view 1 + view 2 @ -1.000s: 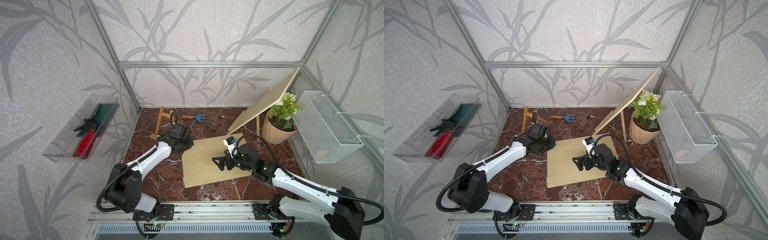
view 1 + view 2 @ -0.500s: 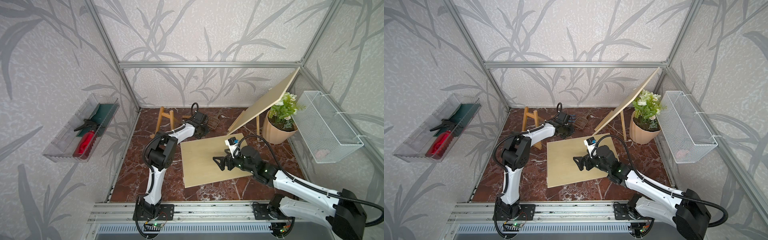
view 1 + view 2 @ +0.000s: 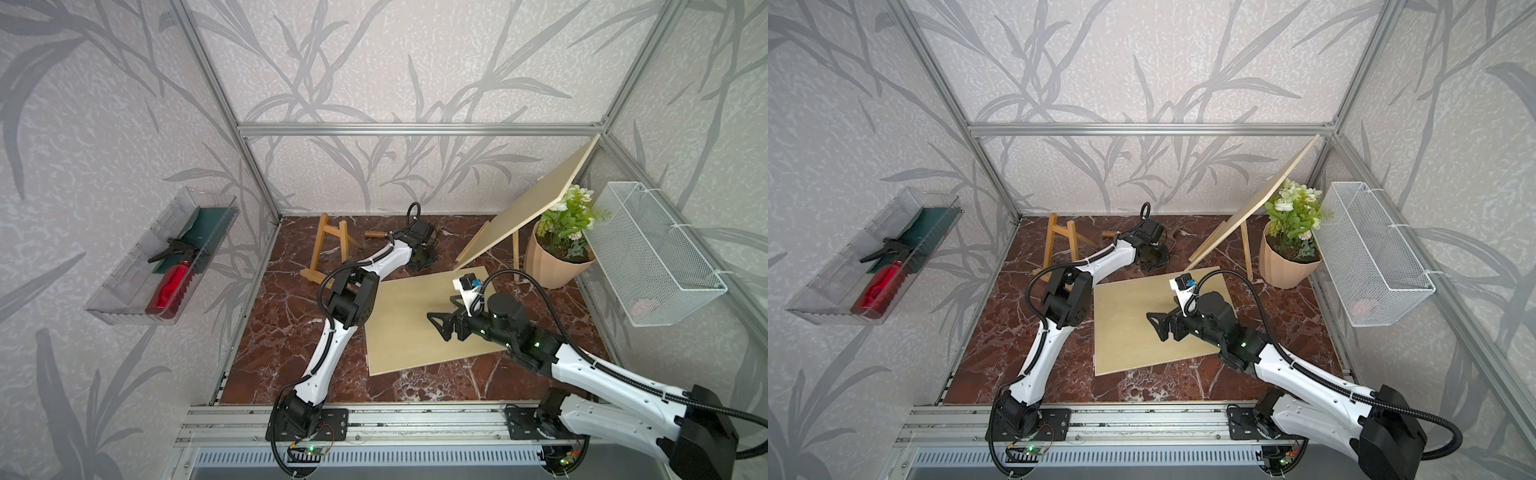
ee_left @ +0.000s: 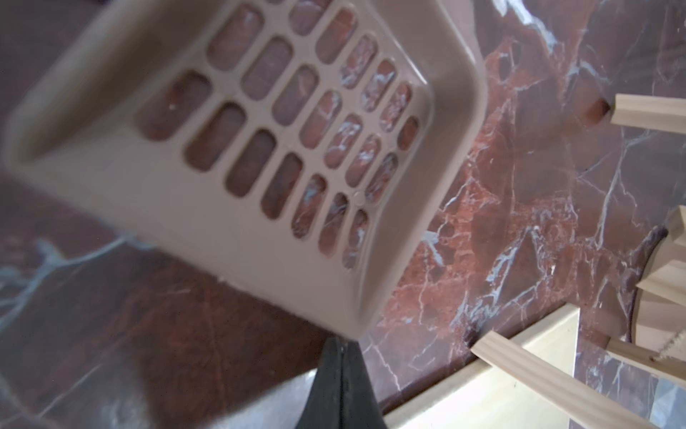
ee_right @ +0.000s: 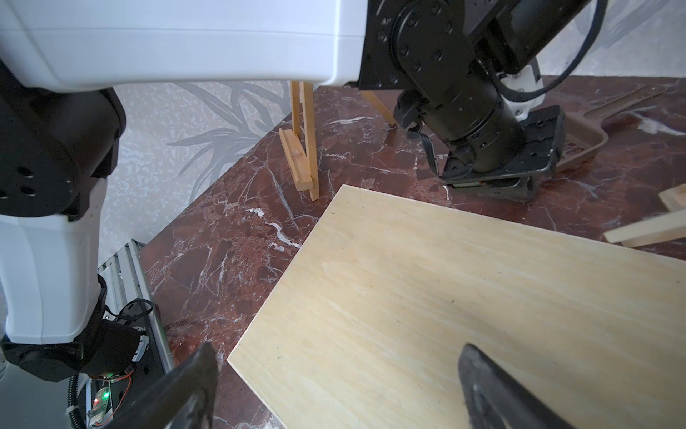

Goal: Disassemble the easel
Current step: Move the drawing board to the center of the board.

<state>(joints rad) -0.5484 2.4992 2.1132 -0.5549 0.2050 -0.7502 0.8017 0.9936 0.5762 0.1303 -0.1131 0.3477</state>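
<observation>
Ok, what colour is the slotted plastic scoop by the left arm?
The slotted plastic scoop is beige; clearest in the left wrist view.

A staged robot test cell: aluminium frame point(image 3: 415, 129), leaf-patterned wall panels point(image 3: 415, 62), marbled floor point(image 3: 282, 324), base rail point(image 3: 415, 420).

Top views: bright, even, diffuse light from above, no hard glare. Shadows on marble floor point(image 3: 291, 324) soft, faint sheen toward front edge. Sharp throughout; frame posts point(image 3: 257, 166) splay outward toward picture edges, wide-angle stretch.

Left wrist view: beige scoop point(image 4: 260, 148) close to lens, smeared and soft; floor beside it dim, in shadow; left gripper point(image 4: 341, 356) plain dark silhouette.

Right wrist view: flat board point(image 5: 445, 297) bright and crisp; right gripper point(image 5: 337, 349) fingertips blurred; white left arm point(image 5: 185, 37) nearly washed out.
</observation>
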